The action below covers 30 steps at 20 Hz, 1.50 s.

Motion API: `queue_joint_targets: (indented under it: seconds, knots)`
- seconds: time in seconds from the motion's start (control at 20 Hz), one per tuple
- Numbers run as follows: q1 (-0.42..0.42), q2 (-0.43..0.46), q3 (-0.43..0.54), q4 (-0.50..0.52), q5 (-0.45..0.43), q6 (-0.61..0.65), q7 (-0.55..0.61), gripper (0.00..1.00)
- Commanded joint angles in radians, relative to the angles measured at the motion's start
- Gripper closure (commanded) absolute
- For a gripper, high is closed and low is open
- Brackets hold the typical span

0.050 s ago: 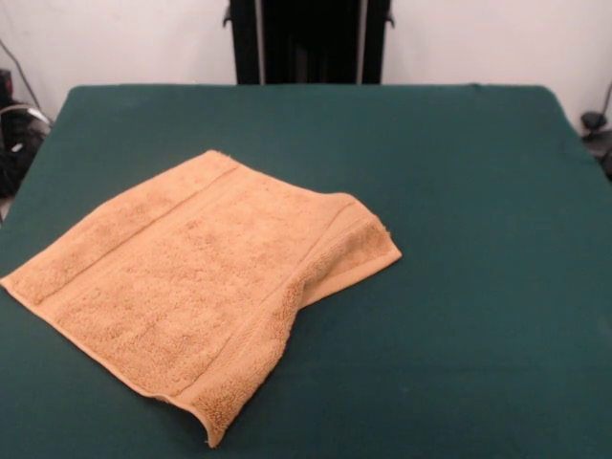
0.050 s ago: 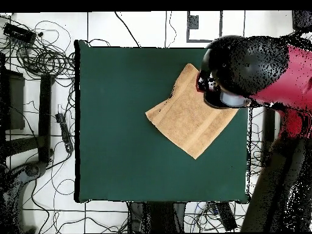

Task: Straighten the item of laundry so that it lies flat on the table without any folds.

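The item of laundry [image 1: 201, 287], a golden-orange terry towel, lies on the left half of the table [image 1: 469, 210] in the front view. It is turned like a diamond, with a woven band near its far left edge. Its right part is doubled over, leaving a thick folded edge toward the right corner. In the overhead view the towel [image 2: 189, 122] lies near the table's [image 2: 122, 122] right side. The red and black arm [image 2: 256, 67] hangs above its upper right part and hides it. Only the overhead view shows the gripper.
The black pedestal [image 1: 308, 40] stands behind the far edge of the table. Cables and gear [image 2: 36, 55] lie on the floor left of the table in the overhead view. More dark gear [image 1: 14, 134] sits past the table's left edge.
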Motion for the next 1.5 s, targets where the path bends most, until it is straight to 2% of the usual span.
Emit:
queue_joint_targets:
  seconds: [0.05,0.5,1.5]
  knots:
    - [0.029,0.110,0.117,0.191,-0.004,-0.140,-0.005,0.00]
    - [0.016,0.160,0.120,0.222,0.003,-0.234,-0.007,0.00]
    - [0.021,0.199,0.111,0.211,-0.002,-0.271,-0.008,0.00]
